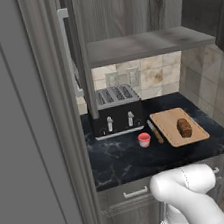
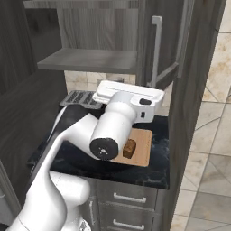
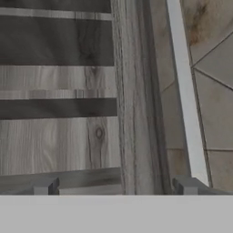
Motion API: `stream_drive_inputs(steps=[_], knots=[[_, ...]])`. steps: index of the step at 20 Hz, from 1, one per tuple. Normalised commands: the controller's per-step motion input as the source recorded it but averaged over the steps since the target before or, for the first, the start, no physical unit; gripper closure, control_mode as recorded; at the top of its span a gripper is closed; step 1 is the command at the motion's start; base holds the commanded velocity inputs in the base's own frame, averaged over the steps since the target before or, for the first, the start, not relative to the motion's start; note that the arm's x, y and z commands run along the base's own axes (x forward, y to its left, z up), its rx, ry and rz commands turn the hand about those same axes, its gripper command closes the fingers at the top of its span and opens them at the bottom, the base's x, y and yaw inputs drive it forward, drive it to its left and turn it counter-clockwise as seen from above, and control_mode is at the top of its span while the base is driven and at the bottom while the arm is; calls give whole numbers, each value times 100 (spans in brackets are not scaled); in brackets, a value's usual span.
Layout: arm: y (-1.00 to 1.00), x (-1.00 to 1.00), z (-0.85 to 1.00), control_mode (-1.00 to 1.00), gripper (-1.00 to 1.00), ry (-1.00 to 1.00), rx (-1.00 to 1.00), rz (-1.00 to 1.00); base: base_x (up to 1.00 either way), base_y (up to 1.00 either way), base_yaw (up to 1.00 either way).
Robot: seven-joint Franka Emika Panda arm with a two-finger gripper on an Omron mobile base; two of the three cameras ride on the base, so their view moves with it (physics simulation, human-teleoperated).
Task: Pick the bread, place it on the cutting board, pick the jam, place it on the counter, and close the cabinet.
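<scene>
Bread (image 1: 184, 127) sits on the board (image 1: 166, 120) beside the toaster (image 1: 115, 112), jam (image 1: 144, 140) on the counter (image 1: 115, 159) in front of it. Above the toaster the cabinet (image 1: 135, 14) stands open; my pincer (image 3: 116, 187), released and empty, faces its door handle (image 3: 186, 95). Only closing remains.

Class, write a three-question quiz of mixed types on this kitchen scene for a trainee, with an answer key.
1. True or false: the bread lies on the cutting board.
2. The jam stands: A) on the cabinet shelf, B) on the counter in front of the toaster, C) on the board.
3. Fill in: the gripper has its jaws ____, near the handle of the cabinet door.

Key: 1 true; 2 B; 3 open.
</scene>
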Motion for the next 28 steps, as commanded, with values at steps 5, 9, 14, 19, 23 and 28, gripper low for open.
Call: stream_drive_inputs(steps=[5, 9, 14, 19, 23, 28], knots=[[66, 32, 0, -100, -100, -1, -4, 0, 0, 0, 0], [64, 33, 0, -100, -100, -1, -4, 0, 0, 0, 0], [56, 34, 0, -100, -100, -2, -2, 0, 0, 0, 0], [49, 34, 0, -100, -100, -2, -1, 0, 0, 0, 0], [43, 39, 0, -100, -100, -1, 0, 0, 0, 0, 0], [39, 43, 0, -100, -100, -1, 0, 0, 0, 0, 0]])
